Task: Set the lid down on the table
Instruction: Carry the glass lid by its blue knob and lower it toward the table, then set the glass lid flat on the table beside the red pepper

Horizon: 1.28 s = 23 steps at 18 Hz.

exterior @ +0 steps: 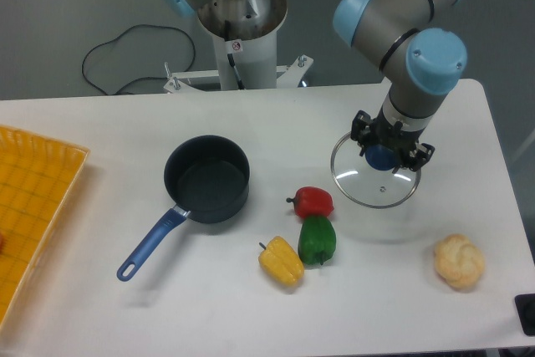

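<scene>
The lid (361, 180) is a round clear glass disc with a metal rim and a blue centre knob (383, 157). It is at the right of the white table (125, 123), held well above the surface. My gripper (385, 156) reaches straight down and is shut on the lid's blue knob. The dark blue saucepan (206, 179) with a blue handle stands uncovered left of centre, well apart from the lid.
A red pepper (313, 201), a green pepper (317, 239) and a yellow pepper (282, 261) lie just left of and below the lid. A bread roll (459, 262) lies at the front right. A yellow gridded tray (33, 206) sits at the left edge.
</scene>
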### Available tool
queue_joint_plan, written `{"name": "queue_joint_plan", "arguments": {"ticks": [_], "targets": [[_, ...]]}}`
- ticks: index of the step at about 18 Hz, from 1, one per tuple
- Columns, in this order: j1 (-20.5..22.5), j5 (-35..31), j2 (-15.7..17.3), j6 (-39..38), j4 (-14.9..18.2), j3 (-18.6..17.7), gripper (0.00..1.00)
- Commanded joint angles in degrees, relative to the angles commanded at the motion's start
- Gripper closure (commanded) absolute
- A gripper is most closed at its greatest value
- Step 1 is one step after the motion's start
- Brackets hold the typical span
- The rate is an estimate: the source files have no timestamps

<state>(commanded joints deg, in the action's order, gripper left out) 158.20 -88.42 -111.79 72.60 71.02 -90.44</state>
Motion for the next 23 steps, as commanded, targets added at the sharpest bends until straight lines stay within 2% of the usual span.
{"name": "queue_joint_plan", "arguments": {"ticks": [6,11,19,23], "targets": [[1.1,0.0,-0.9,0.1,-1.5,-0.4,0.56],[1.6,-0.1,-4.0,0.1,-6.8,-0.8,0.56],[1.6,-1.8,-5.6,0.0,-7.7,-1.2,0.56],[1.5,-1.7,-6.3,-0.1,-10.6,-2.5,0.56]]}}
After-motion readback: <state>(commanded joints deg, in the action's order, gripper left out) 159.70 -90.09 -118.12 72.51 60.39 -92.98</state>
